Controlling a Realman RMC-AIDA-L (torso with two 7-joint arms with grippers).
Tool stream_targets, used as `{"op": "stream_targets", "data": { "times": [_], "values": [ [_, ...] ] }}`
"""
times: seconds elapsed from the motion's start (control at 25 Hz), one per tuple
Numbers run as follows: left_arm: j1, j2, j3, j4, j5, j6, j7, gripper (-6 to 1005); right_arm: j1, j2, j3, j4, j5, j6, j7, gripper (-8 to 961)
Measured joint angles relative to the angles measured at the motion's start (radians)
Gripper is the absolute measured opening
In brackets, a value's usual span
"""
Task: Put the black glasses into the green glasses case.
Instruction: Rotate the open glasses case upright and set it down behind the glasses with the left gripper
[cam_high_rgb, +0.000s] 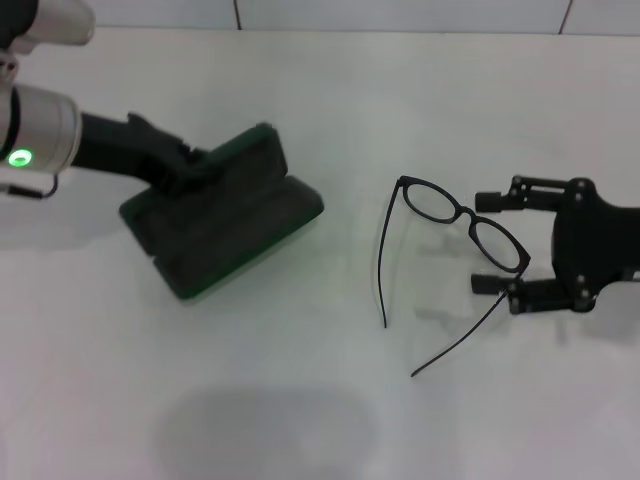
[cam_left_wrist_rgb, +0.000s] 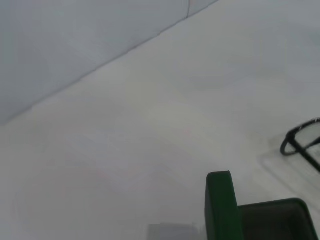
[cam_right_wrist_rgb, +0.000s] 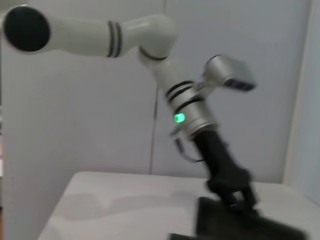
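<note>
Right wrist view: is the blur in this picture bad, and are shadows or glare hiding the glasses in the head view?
Right wrist view: soft all over, the left gripper and green glasses case smeared. Head view: even light, no glare; the black glasses read crisply, with faint shadows beside the temples and a broad grey shadow on the table; the right gripper stands open.

Dark green glasses case (cam_high_rgb: 225, 225), lining dark grey; black glasses (cam_high_rgb: 455, 245), thin frame, clear lenses; both grippers black, left (cam_high_rgb: 185, 165) and right (cam_high_rgb: 495, 243); surface (cam_high_rgb: 320, 420) plain white.
</note>
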Motion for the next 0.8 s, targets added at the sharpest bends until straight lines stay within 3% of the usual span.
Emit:
{"op": "stream_targets", "data": {
  "times": [0.2,0.28,0.6,0.8],
  "values": [
    [-0.094,0.003,0.031,-0.014,-0.001,-0.047,0.091,191,-0.009,0.024,-0.008,-0.01,-0.015,-0.033,-0.014,722],
    [-0.141,0.002,0.074,-0.035,-0.001,-0.097,0.119,191,-0.013,0.031,-0.013,-0.008,-0.015,-0.044,-0.031,720],
    [-0.306,-0.005,0.402,-0.171,-0.002,-0.426,0.125,190,-0.063,0.067,-0.026,-0.005,-0.016,-0.046,-0.082,712],
    [-0.348,-0.007,0.504,-0.236,-0.03,-0.508,0.127,191,-0.079,0.075,-0.019,-0.003,-0.016,-0.044,-0.088,707]
  ]
}}
